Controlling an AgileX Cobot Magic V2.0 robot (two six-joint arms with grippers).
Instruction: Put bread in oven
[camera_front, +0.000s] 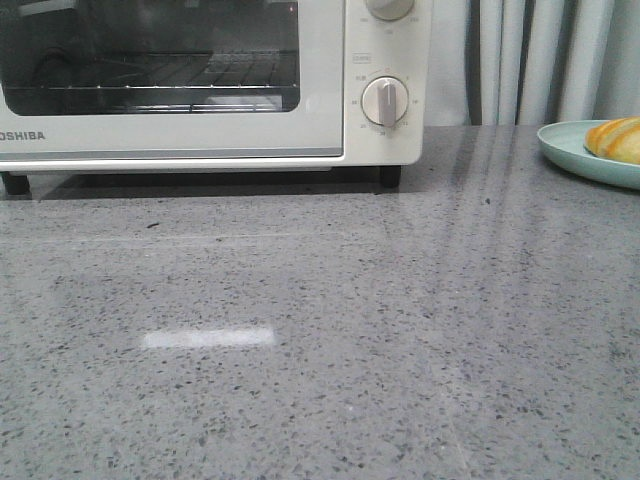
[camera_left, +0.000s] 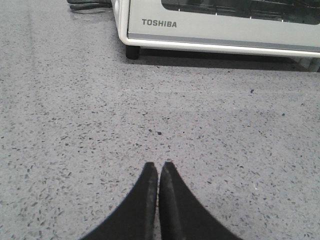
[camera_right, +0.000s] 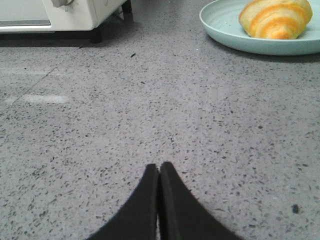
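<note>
— Golden-brown bread (camera_right: 276, 19) sits on the teal plate (camera_right: 225, 30), far right on the counter (camera_front: 320, 340). So nothing has been picked up?

— Nothing. Neither arm shows in the front view. The left pincer (camera_left: 158, 172) hangs over bare counter with its fingertips pressed together and nothing between them. The right pincer (camera_right: 159, 172) is the same: tips touching, empty.

— And the oven (camera_front: 200, 80)?

— It stands at the back left, well apart from the plate. Its glass door looks closed, with the wire rack visible behind it.

— So how far along would you put it?

— At the very start, I'd judge. Every step is left: the door has to come open, the bread has to be lifted off the plate, carried across, laid on the rack, and perhaps the door shut again.

— Who does what?

— My guess: the left arm faces the oven front, so the door suits it. The right arm faces the plate, so the bread suits it.
</note>
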